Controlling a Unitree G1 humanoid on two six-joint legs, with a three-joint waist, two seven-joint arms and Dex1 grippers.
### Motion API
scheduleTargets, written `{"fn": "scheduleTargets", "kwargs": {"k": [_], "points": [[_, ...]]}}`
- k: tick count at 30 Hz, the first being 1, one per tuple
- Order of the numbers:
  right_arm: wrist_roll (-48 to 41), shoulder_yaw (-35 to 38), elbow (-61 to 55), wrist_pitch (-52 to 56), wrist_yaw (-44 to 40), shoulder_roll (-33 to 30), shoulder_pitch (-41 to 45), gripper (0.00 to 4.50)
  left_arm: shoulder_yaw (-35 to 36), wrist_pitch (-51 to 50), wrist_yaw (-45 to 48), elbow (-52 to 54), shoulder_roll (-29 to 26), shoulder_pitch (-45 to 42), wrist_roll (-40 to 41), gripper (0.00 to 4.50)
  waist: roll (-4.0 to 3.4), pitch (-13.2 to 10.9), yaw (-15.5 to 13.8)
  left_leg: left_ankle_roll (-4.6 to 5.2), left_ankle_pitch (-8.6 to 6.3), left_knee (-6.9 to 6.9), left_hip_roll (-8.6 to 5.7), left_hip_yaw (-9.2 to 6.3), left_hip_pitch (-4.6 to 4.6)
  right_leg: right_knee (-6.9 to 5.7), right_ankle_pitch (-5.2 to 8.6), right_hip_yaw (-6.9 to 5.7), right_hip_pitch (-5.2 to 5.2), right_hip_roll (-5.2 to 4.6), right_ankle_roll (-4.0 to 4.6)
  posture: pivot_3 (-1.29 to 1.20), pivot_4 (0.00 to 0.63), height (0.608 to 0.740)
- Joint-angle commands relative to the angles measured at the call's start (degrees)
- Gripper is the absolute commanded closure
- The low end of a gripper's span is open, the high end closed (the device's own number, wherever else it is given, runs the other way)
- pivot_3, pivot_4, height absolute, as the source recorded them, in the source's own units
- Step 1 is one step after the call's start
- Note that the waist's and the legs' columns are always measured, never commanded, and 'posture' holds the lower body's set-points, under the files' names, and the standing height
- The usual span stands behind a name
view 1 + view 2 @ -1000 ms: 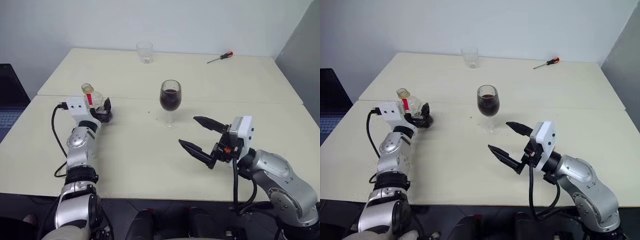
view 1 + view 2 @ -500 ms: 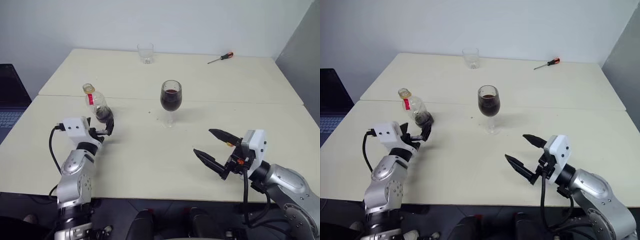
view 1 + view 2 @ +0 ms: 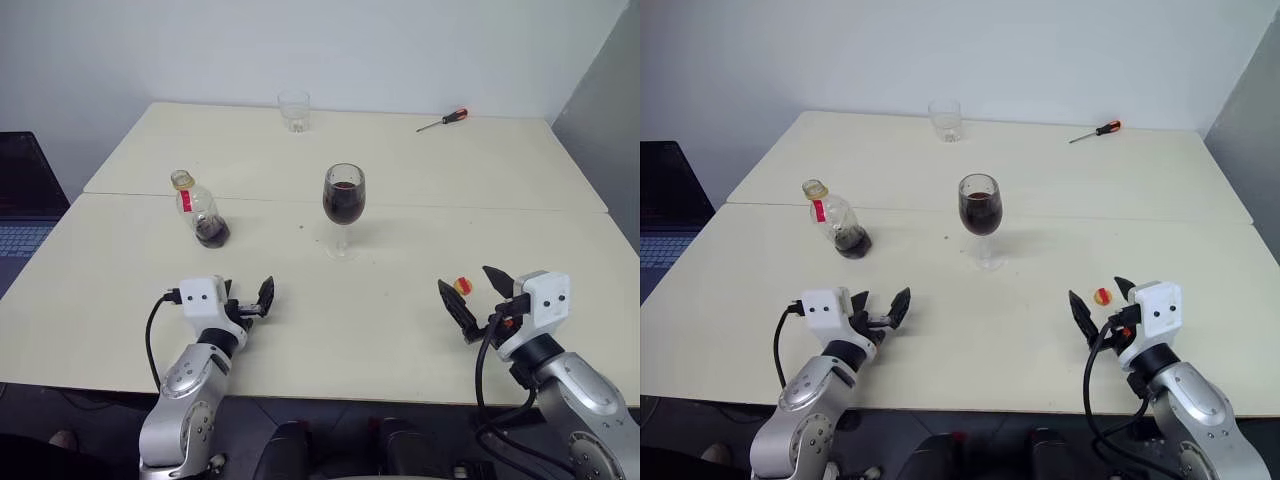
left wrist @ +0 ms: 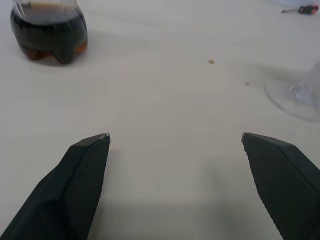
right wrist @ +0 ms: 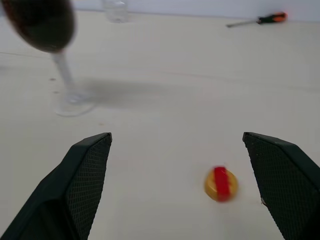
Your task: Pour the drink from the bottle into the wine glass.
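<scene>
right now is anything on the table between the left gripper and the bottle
Nothing visible. Only bare table lies between the open left gripper and the bottle. The wine glass stands off to the side, out of that path.

We've got two cream tables (image 3: 400, 330) pushed together, seam running side to side. The wine glass (image 3: 343, 208) stands just in front of that seam with dark drink (image 3: 343, 203) in its bowl. The bottle (image 3: 203, 212), uncapped, stands off to the glass's left, a little dark liquid at the bottom. Its yellow cap (image 3: 462, 286) lies nearer us, right of the glass. Well behind the glass there's a clear tumbler (image 3: 293, 109), and a screwdriver (image 3: 442, 120) at far right.
</scene>
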State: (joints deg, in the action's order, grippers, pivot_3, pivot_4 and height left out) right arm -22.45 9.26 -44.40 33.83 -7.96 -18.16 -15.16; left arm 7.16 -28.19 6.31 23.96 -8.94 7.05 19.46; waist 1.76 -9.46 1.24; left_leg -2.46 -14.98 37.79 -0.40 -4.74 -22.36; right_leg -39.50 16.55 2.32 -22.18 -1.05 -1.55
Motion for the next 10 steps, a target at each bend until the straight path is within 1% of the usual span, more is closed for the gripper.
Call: {"fn": "scheduleTargets", "kwargs": {"k": [1,7,10], "points": [[1.92,1.26,-0.37,0.25,4.23,2.78,-0.26,0.00,-0.39,-0.57,-0.59,3.56,-0.37,0.47,-0.81,0.02,-0.07,0.04,0.00,0.00,0.00,0.00,0.00,0.00,0.00,0.01,0.00,0.01,0.00,0.00,0.00,0.00,0.150,0.740],[4.43,0.69,0.25,-1.56,7.93,8.51,-3.30,0.00,-0.79,-1.13,-0.73,5.68,-0.41,2.76,-1.16,0.02,-0.28,0.16,0.02,0.01,-0.01,-0.05,-0.01,0.00,-0.01,0.10,0.01,0.00,0.01,0.00,-0.01,0.00,0.150,0.740],[5.54,0.09,-0.03,-2.71,8.44,10.10,-5.06,0.00,-0.64,-0.59,-0.65,7.03,-0.52,4.32,-1.40,0.02,-0.31,0.18,-0.03,0.01,-0.02,-0.07,0.01,-0.03,-0.02,0.13,0.01,-0.03,0.01,0.00,0.00,0.00,0.150,0.740]]}}
